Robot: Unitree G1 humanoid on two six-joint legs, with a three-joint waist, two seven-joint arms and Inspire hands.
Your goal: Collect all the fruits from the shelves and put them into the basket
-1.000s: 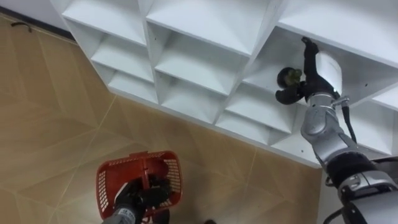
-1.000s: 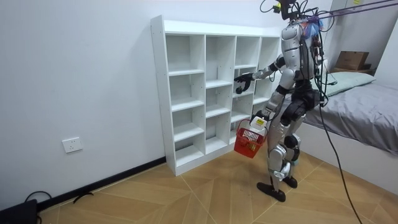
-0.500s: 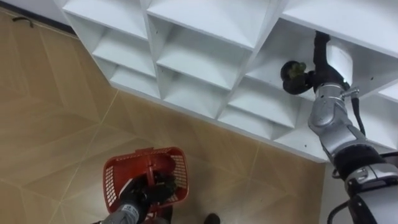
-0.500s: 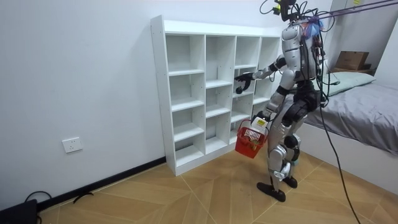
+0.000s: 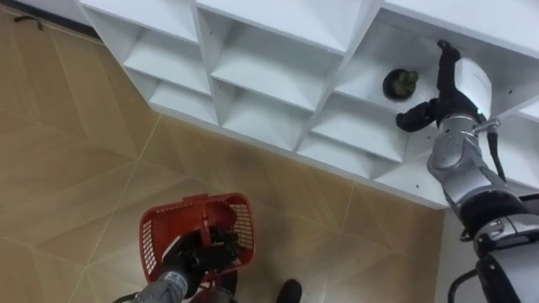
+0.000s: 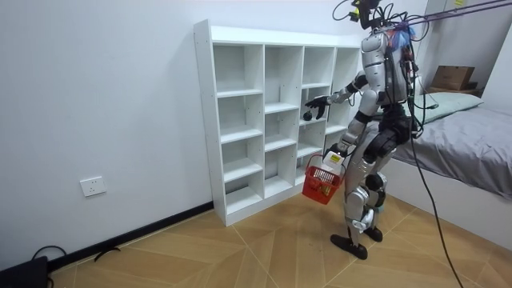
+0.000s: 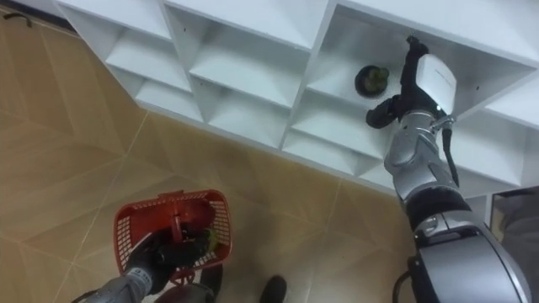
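A dark round fruit (image 5: 401, 83) with a greenish top lies on a white shelf in a compartment of the closet (image 5: 278, 38). Just right of it is my right hand (image 5: 445, 88), open, with fingers pointing up and the thumb spread toward the fruit; a small gap separates them. Low at the left, my left hand (image 5: 198, 257) is shut on the handle of a red mesh basket (image 5: 156, 231) that hangs over the wooden floor. In the room view I stand facing the closet (image 6: 240, 96), with my right hand (image 6: 314, 102) reaching into it and the basket (image 6: 322, 180) at my knee.
The closet's other compartments in view hold nothing. Wooden floor spreads in front of the closet. In the room view a bed (image 6: 472, 136) stands behind me at that view's right.
My right hand was already open at the dark fruit a second ago; it has since moved slightly away and sits just right of the fruit, which rests on the shelf. The basket has barely moved.
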